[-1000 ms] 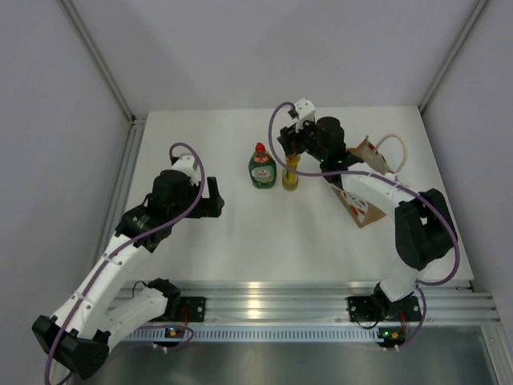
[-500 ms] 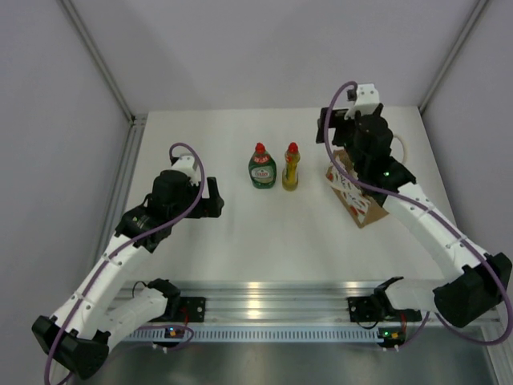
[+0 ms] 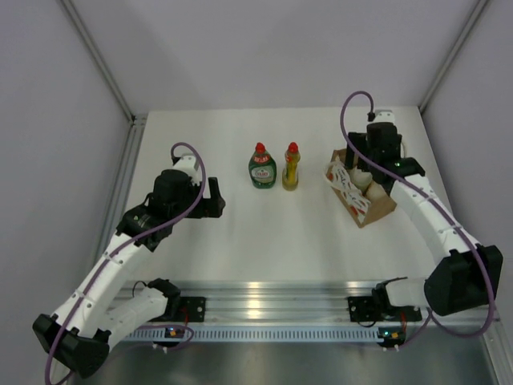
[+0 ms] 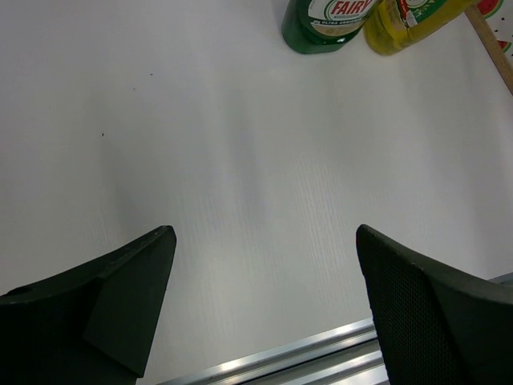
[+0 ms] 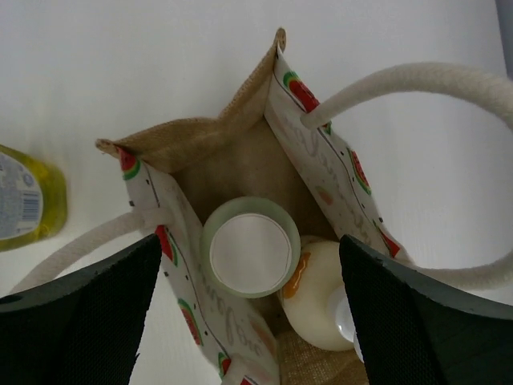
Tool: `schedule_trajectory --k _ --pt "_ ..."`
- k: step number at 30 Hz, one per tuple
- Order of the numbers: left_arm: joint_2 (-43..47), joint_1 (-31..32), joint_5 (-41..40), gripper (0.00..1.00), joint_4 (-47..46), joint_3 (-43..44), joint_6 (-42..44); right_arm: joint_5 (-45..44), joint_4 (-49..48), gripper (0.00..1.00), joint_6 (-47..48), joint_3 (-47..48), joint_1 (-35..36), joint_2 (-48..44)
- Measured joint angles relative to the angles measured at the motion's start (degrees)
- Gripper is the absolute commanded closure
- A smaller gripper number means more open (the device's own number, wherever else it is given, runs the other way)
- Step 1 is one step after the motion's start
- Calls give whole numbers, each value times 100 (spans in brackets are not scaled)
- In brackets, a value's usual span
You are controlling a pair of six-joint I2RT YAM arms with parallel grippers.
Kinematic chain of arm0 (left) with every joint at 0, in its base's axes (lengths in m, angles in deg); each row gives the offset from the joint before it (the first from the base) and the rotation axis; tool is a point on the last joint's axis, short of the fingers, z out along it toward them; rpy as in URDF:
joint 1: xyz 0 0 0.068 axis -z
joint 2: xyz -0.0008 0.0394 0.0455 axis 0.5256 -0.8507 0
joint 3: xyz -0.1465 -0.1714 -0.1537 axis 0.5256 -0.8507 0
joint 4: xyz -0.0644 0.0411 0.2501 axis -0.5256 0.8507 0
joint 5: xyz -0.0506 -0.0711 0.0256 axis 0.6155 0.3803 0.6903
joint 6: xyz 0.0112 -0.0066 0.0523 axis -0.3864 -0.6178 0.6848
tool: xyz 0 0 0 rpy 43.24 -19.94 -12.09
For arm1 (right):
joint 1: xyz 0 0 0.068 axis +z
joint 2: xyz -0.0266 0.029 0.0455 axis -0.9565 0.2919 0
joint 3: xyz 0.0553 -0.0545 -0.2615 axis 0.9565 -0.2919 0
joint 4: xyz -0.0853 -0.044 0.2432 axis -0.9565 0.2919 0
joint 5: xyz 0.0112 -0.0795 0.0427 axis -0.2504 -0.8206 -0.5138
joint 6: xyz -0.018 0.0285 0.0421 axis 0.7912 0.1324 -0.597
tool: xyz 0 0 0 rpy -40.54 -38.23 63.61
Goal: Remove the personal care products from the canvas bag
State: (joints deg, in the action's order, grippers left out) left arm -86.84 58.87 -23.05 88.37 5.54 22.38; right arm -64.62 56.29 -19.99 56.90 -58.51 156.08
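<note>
Now: right gripper (image 5: 248,241) spread wide, empty, hovering directly over the open mouth of the canvas bag (image 5: 200,144). Inside the bag, 2 products upright: cream cylinder (image 5: 244,250) with white lid, peach pump bottle (image 5: 315,303) just beside it. White rope handles (image 5: 417,80) arch outward. Left of the bag on the table (image 3: 240,233), green bottle (image 3: 261,168) and yellow bottle (image 3: 290,168) stand side by side, both red-capped. Left gripper (image 4: 264,241) wide open, empty, low over the table, apart from the 2 bottles.

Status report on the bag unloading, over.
Left gripper open, empty, over table. Right gripper open above tan canvas bag. Cream white-lidded cylinder and peach pump bottle inside; green red-capped bottle and slim yellow bottle out. Opening unobstructed.
</note>
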Motion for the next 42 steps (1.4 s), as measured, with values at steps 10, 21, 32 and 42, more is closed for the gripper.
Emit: schedule_trajectory --k 10,21,32,42 --pt "0 0 22 2 0 0 0 315 457 18 35 133 -350 846" --pt "-4 0 37 2 0 0 0 654 667 18 221 398 -372 1331" --pt "-68 0 63 2 0 0 0 570 1108 16 372 855 -385 1685" --pt "-68 0 81 2 0 0 0 748 1373 20 531 990 -507 2400"
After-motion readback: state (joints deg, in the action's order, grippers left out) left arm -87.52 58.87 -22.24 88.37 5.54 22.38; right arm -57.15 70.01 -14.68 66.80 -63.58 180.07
